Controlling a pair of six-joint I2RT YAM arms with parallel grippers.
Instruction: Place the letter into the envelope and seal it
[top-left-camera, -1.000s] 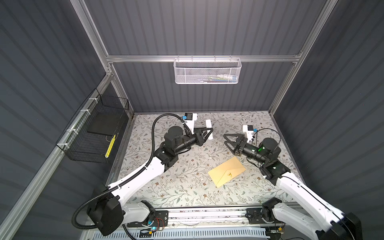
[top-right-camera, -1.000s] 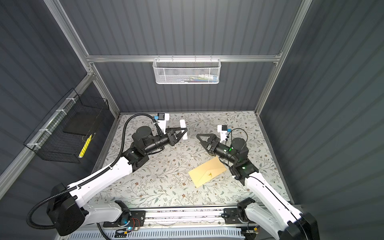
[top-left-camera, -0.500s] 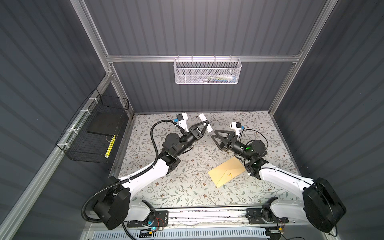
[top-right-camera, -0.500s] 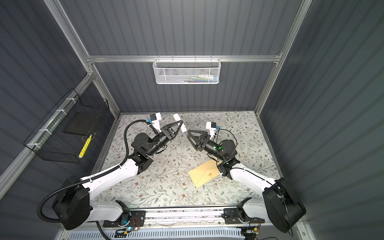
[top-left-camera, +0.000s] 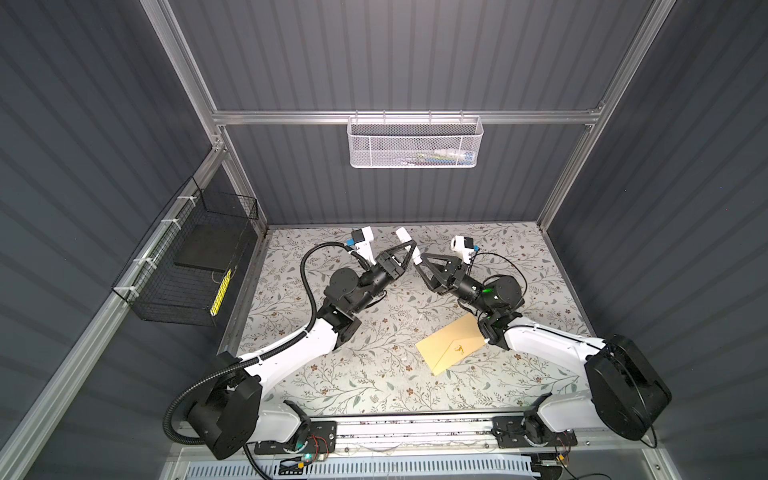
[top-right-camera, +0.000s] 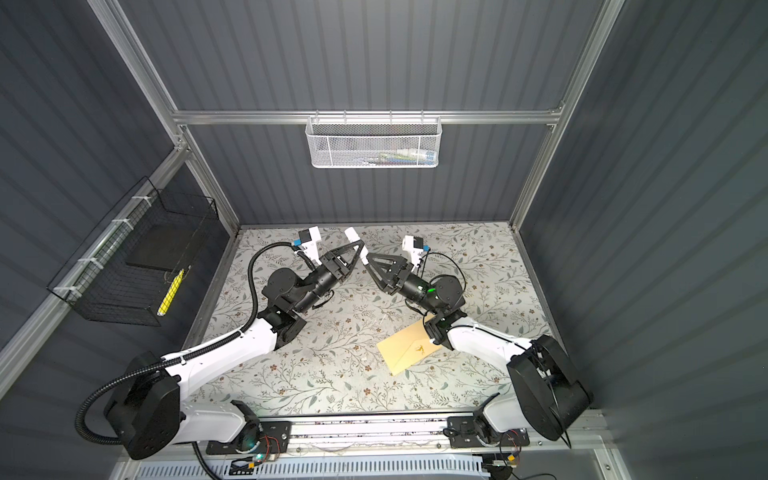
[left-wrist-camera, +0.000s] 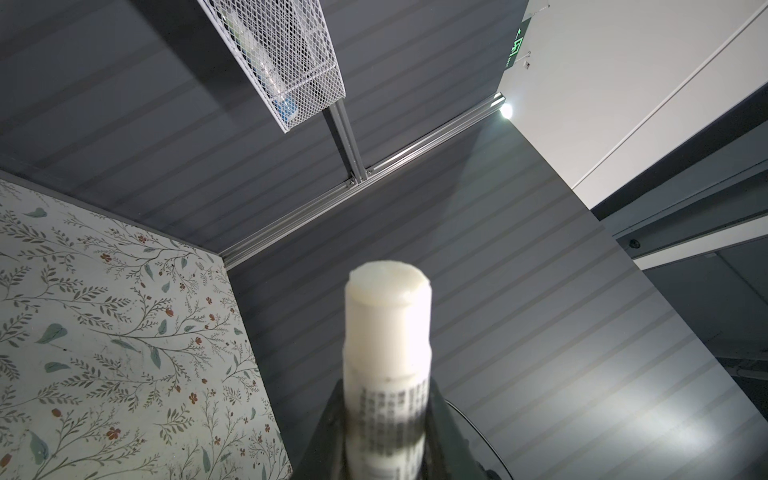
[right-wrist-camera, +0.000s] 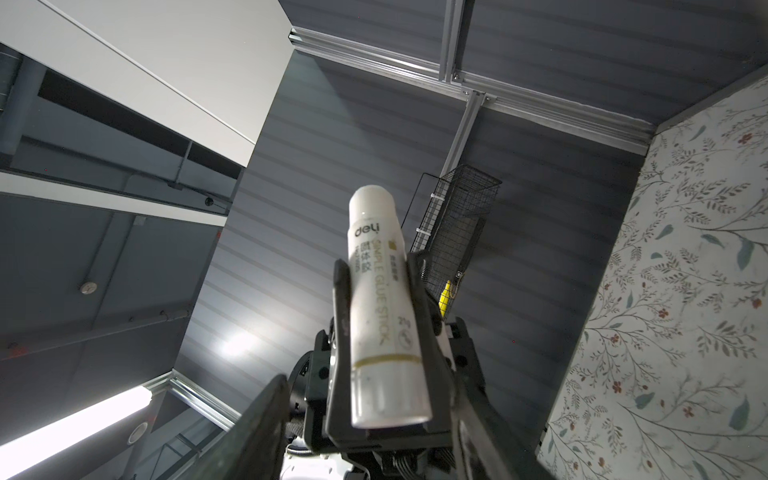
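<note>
Closes in on three sides with dark grey ribbed wall panels (top-left-camera: 395, 54), set in a silver aluminium frame (top-left-camera: 399, 117). Carries a white mesh basket (top-left-camera: 415, 145) on the crossbar of the back wall and a black wire basket (top-left-camera: 187, 291) on the left wall, with a dark slab and something yellow inside. Covers the desk (top-left-camera: 374, 374) in a pale pattern of leafy sprigs and small red-brown flowers. Runs a metal rail (top-left-camera: 415, 428) along the near edge. Opens, in the wrist views, onto white panels (left-wrist-camera: 623, 83), a green lit sign (left-wrist-camera: 514, 46) and a bright strip light (right-wrist-camera: 95, 415) beyond the booth.
</note>
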